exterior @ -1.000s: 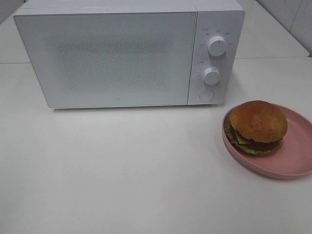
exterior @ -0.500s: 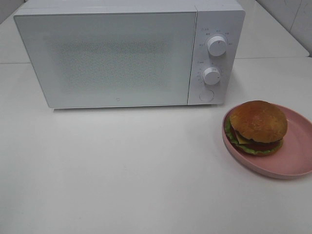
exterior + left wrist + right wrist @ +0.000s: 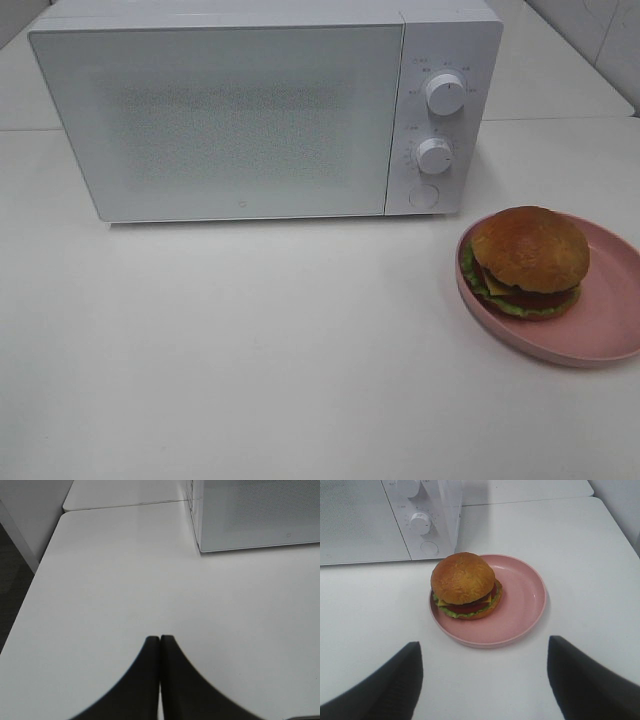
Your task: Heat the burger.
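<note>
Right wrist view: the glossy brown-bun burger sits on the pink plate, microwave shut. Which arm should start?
Probably the right. Its open gripper faces the burger on the pink plate, beside the white microwave's button. The left gripper is shut over bare table.

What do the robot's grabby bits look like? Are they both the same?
Both look alike. The left tool has two smooth black fingers that curve outward toward their base, a bit like a beak. The right tool has the same plain black fingers with rounded tips. No cables, stickers or markings show on either, and the arms behind them are out of view.
</note>
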Available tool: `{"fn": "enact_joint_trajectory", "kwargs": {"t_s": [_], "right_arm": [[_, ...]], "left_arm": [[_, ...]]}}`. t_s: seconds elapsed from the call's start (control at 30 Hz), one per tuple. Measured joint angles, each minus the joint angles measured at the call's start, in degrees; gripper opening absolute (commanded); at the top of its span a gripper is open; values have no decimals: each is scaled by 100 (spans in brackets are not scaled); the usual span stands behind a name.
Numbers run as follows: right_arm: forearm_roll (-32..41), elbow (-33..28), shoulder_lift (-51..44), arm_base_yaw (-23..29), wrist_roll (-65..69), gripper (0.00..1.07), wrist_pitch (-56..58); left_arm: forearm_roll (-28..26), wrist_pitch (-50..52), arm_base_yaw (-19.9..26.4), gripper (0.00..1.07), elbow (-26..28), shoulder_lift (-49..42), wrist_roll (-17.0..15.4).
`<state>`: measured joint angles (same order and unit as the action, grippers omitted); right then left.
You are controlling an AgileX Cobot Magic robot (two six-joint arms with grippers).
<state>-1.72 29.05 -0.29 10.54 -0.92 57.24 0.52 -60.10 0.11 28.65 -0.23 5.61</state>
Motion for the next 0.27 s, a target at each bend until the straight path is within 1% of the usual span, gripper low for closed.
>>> {"fn": "enact_joint_trajectory", "kwargs": {"t_s": [0.27], "right_arm": [[0,0,0,0,0,62,0]], "left_arm": [[0,0,0,0,0,0,0]]}}
